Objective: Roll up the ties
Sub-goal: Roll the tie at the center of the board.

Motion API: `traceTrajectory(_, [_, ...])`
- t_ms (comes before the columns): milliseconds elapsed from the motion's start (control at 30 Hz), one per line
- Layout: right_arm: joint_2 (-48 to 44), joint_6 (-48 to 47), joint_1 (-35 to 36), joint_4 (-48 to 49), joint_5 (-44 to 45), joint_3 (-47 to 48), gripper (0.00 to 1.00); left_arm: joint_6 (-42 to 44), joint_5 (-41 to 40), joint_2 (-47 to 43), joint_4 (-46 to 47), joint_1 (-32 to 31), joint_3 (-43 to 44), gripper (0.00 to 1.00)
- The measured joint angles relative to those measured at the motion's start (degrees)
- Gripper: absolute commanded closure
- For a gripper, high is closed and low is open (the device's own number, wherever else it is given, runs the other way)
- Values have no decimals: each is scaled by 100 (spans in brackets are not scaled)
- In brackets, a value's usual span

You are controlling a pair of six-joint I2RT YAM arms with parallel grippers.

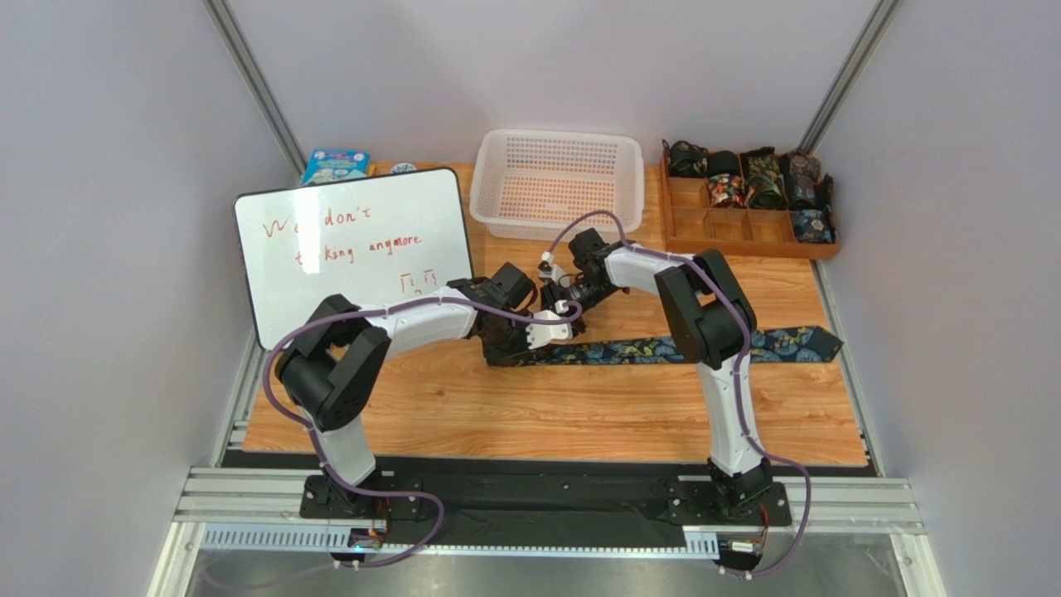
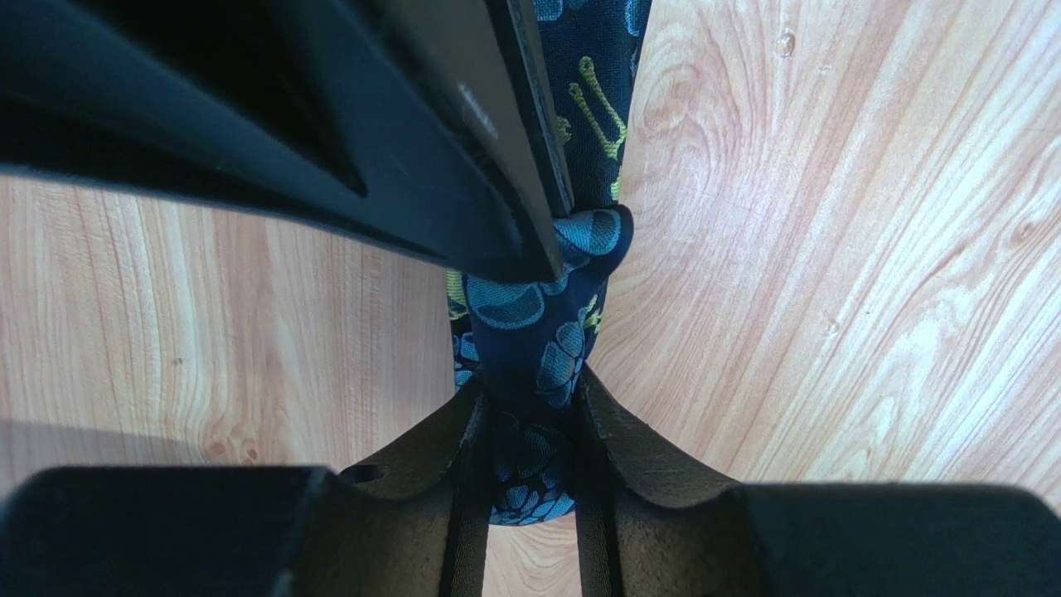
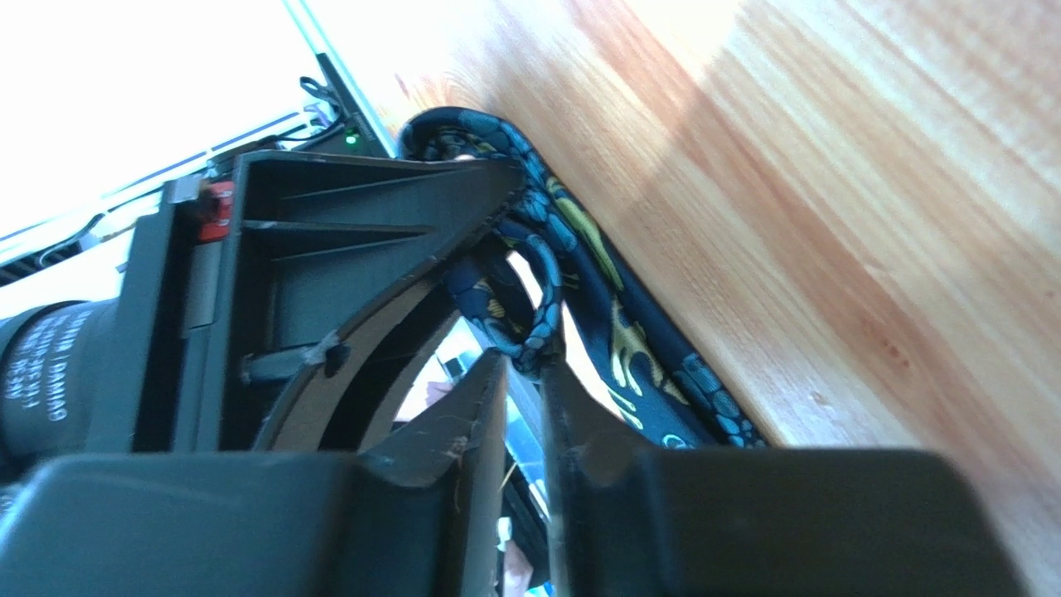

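Tie [image 1: 638,352] sits pinched in left end effector [image 2: 529,401] and right end effector [image 3: 521,373].

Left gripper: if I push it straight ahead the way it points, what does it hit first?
Probably a black finger of the right gripper, crossing just ahead of the left gripper, which pinches the black teal-and-yellow paisley fabric tie. Depth is unclear.

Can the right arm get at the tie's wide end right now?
Probably, once freed: the wide end lies uncovered beside that arm, but the right fingers are pinched on the tie at its other end.
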Motion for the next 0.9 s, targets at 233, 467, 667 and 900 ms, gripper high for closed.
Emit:
traceTrajectory(233, [61,-293,13,-232,459,46,100,-24,-28,-13,-7,-2,-2,46])
traceTrajectory(467, [129,-411,13,-330,649,55,100,-136,236,-767,-219,192,-52,44])
traceTrajectory(667, [129,-431,13,-348,662,68,100,-223,481,-1134,-302,216,214,59])
traceTrajectory(900, [175,-426,13,-402,658,129,100,-256,540,-518,-313,197,400,64])
